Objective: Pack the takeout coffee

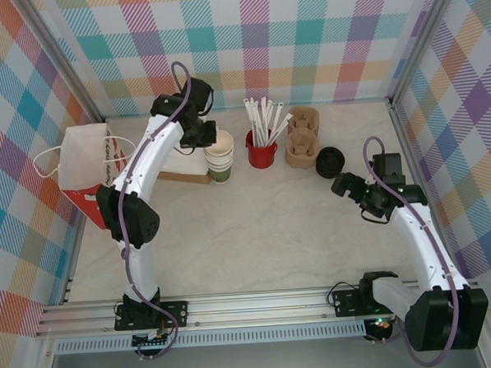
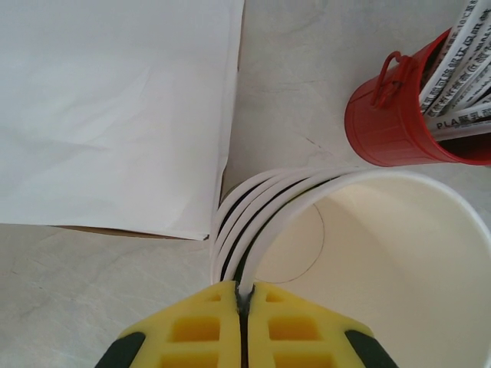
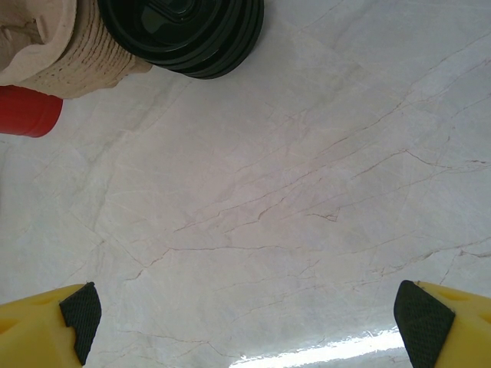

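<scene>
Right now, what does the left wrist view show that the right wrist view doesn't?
Left wrist, not right: the left tool shut on the rim of the nested cups, a flat white paper beside them, and straws in the red cup. Right wrist, not left: the right tool open over the table, stacked black lids, and brown carriers. Both: the red cup and the marble table.
</scene>
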`<state>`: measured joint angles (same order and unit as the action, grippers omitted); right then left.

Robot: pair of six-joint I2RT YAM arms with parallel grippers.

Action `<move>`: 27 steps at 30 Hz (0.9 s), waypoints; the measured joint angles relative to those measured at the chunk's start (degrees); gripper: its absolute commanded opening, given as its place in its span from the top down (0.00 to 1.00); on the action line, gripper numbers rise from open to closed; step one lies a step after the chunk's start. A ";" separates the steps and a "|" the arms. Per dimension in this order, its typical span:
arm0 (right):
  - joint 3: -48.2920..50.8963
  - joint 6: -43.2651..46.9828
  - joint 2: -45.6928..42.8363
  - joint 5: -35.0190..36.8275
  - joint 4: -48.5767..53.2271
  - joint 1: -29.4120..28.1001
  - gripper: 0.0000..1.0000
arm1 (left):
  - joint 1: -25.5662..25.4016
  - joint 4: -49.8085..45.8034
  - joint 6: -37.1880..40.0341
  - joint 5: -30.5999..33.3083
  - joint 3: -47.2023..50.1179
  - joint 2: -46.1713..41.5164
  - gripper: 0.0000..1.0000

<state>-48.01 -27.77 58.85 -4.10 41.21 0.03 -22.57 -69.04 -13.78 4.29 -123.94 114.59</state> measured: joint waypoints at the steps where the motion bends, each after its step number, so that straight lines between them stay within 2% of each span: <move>1: -0.11 0.11 0.13 0.00 0.02 0.00 0.00 | 0.00 0.09 -0.04 -0.42 -0.04 -0.11 0.99; 6: -0.22 0.15 0.81 -1.29 -0.17 0.00 0.00 | 0.24 0.42 -0.46 -3.65 -0.04 -0.13 1.00; 13: -0.20 -3.39 2.16 -10.43 -6.56 -1.62 0.03 | 0.28 1.97 -1.86 -6.69 -0.04 -0.11 1.00; 20: -0.09 -12.61 7.82 -17.49 -19.98 -12.13 0.04 | 0.28 2.12 -2.29 -7.98 0.07 -0.11 1.00; 27: -0.09 -24.33 16.06 -18.27 -36.89 -22.97 0.04 | 0.28 4.52 -3.39 -9.25 2.73 -0.11 1.00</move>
<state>-48.10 -52.10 74.91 -22.37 4.32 -22.94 -22.28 -64.51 -17.17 -4.95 -121.21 114.48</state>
